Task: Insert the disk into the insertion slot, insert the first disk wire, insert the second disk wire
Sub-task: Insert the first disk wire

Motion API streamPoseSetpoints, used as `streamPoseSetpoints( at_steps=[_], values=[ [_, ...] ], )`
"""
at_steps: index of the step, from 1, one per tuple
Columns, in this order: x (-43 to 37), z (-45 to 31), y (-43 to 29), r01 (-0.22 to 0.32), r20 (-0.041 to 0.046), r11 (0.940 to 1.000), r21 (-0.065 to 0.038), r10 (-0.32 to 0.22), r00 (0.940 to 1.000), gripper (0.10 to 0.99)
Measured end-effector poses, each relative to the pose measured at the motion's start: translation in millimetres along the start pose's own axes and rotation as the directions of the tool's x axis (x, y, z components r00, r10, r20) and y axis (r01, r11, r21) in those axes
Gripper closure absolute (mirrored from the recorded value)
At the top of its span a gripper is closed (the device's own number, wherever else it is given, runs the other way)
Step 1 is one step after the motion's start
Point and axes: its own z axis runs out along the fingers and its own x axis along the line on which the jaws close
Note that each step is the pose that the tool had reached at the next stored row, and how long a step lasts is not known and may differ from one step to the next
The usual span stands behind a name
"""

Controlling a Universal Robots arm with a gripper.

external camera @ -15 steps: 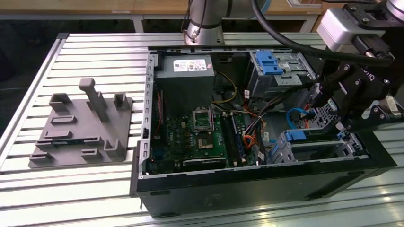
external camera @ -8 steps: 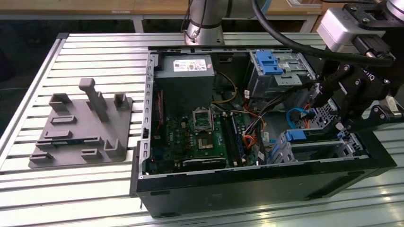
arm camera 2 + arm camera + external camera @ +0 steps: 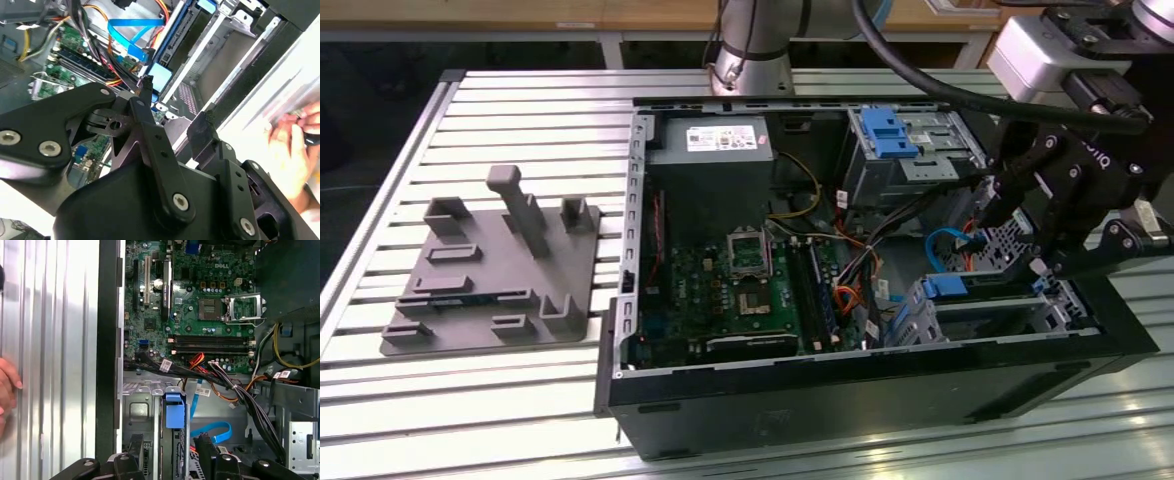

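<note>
Step in hand: I am reading this as the close of the disk step, with neither wire step showing as done. Disk (image 3: 947, 287): it is sitting inside the drive cage (image 3: 911, 318), in the near corner of the computer case (image 3: 854, 385) at the exterior view's right. Its blue frame is also showing in both wrist views (image 3: 175, 412) (image 3: 161, 76). Attitude: it appears to be standing on its thin edge, with its long axis running left to right across the exterior view and the blue tab end pointing left toward the motherboard (image 3: 747, 290). Gripper (image 3: 1034, 265): it is hanging just above the disk with fingers spread and gripping nothing, and in the first wrist view (image 3: 170, 452) they are standing one to each side of the blue frame. Light-blue cable (image 3: 945, 243): it is looping loose just beyond the disk on the far side. I cannot tell whether its dark plug is seated. Judgement: the wire work is calling for a fine pinch on a small plug and a straight push, beside a crowded bundle of black wires (image 3: 240, 395). Person's hand (image 3: 7, 385): it is resting on the table (image 3: 520, 100) outside the case wall, well apart from the gripper.
</note>
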Motion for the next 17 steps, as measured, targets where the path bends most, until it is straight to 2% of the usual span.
streamPoseSetpoints(
  at_steps=[3, 7, 10, 14, 15, 17],
  values=[
    [-5.2, 0.1, 0.5, 0.000, -0.0535, 1.0000, 0.001, 0.000, 0.9986, 0.529],
    [-11.5, 0.4, 0.6, 0.000, -0.1256, 1.0000, 0.001, 0.000, 0.9921, 0.529],
    [-16.4, 0.5, 0.5, 0.000, -0.1790, 1.0000, 0.002, 0.000, 0.9838, 0.529],
    [-25.3, 0.9, 0.6, 0.000, -0.2509, 1.0000, 0.002, 0.000, 0.9680, 0.529],
    [-29.4, 1.2, 0.6, 0.000, -0.2610, 1.0000, 0.002, 0.000, 0.9653, 0.529],
    [-38.4, 2.0, 0.6, 0.001, -0.2690, 1.0000, 0.002, 0.000, 0.9631, 0.529]
  ],
)
